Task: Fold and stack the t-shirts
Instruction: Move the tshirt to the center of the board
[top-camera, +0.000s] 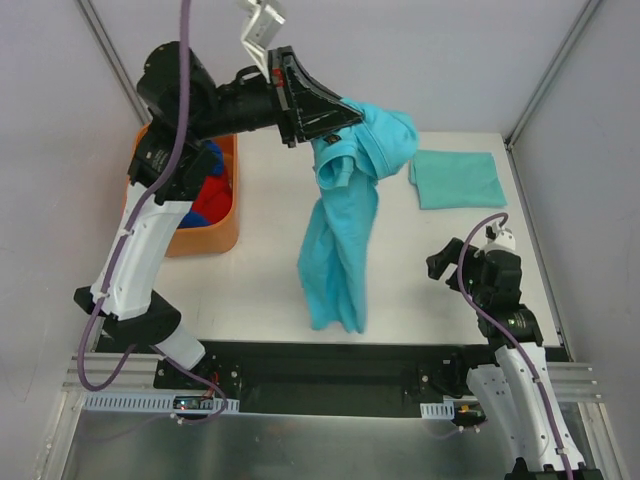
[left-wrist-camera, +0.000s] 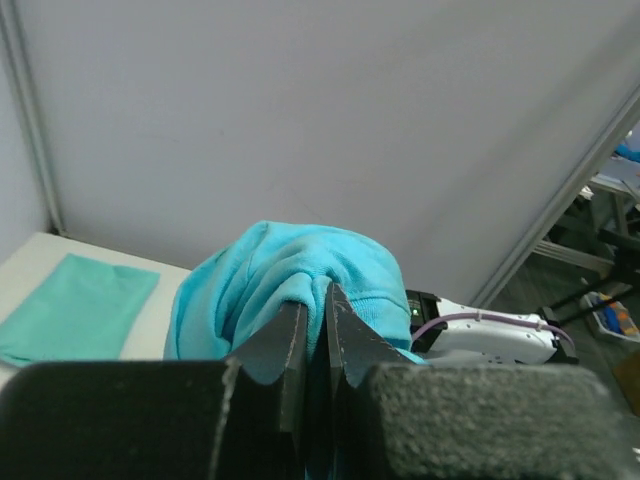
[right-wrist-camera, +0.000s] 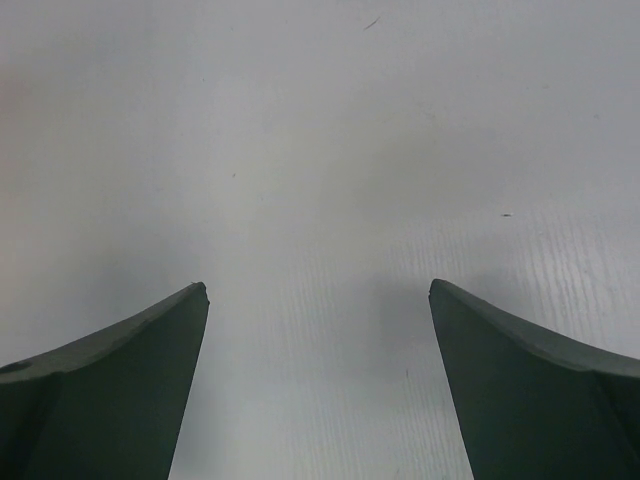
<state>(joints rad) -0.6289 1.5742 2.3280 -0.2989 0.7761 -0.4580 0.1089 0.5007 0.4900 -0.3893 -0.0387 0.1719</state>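
The left claw (top-camera: 345, 112) is clamped on a bunched fold of one teal t-shirt (top-camera: 340, 240) and holds it high above the middle of the bench (top-camera: 250, 280). From that height the shirt hangs in a long, loose column, with its bottom edge down near the near side of the bench. I cannot tell whether the hem touches the surface. The lift looks meant to let the thin fabric fall open under its own weight, so it can then be laid flat for folding. A sleeve (top-camera: 335, 172) dangles just below the grip, so the grasp is probably near the collar or shoulder. In the left wrist view the fingers (left-wrist-camera: 285, 345) press close together with cloth pinched between them.

The second t-shirt (top-camera: 457, 178) lies folded in a neat rectangle at the far right of the bench, well apart from the hanging one. It is likely parked there as the base of the stack, out of the way of the folding.

The right claw (top-camera: 447, 262) hovers over the near right of the bench with its fingers spread apart, holding nothing. Its wrist view shows only bare bench between them. From there it seems well placed to catch the shirt's lower edge.

An orange bin (top-camera: 222, 225) at the far left holds red and blue garments (top-camera: 208, 195), which are likely more t-shirts still to be folded and stacked.
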